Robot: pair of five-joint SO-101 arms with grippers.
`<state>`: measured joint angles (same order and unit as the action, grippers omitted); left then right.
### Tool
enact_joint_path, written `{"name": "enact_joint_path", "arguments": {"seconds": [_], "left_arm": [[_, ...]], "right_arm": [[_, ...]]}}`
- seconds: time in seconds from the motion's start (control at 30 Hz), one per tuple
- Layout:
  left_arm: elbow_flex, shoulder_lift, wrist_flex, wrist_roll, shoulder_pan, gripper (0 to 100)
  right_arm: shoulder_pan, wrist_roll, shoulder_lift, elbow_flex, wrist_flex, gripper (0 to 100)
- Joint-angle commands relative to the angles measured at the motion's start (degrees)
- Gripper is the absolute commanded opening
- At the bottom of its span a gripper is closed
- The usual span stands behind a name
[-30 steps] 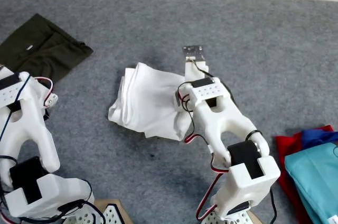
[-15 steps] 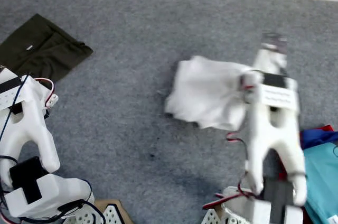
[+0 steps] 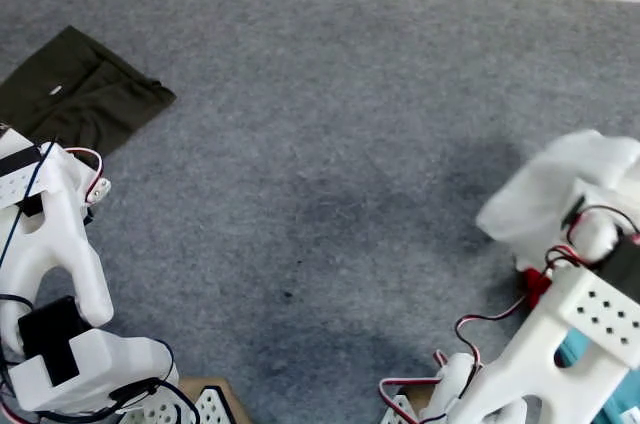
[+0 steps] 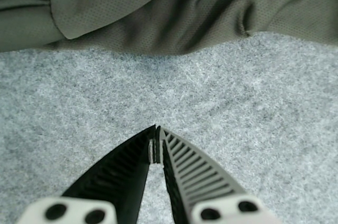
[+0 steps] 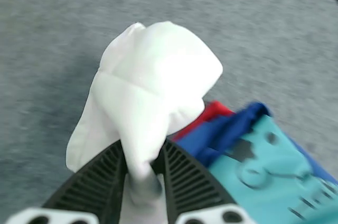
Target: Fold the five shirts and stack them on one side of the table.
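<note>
Right wrist view: R claw [image 5: 142, 149] tight on white shirt [image 5: 153, 81], at edge of red/blue/teal stack [image 5: 235, 129]

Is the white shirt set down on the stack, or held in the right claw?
Held. The right claw pinches a bunched fold of the white shirt, which hangs crumpled at the edge of the shirt stack.

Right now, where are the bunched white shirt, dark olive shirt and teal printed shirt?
bunched white shirt [image 5: 153, 81]: right wrist view, rounded top fold.
dark olive shirt [image 3: 80, 94]: high view, fabric middle.
teal printed shirt [image 5: 274, 155]: right wrist view, top face.
</note>
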<state>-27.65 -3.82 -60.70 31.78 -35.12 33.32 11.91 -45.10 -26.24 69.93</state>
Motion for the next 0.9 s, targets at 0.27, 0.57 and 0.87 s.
{"name": "enact_joint_path", "arguments": {"seconds": [0.27,0.57,0.87], "left_arm": [[-0.04,-0.22,0.62,0.18,2.33,1],[-0.04,-0.22,0.62,0.18,2.33,1],[-0.04,-0.22,0.62,0.18,2.42,1]], "right_arm": [[18.86,9.93,-2.95,0.75,0.04,0.6],[31.25,15.21,-9.19,0.22,-1.1,0.6],[39.69,21.36,-12.18,-6.11,-8.13,0.6]]}}
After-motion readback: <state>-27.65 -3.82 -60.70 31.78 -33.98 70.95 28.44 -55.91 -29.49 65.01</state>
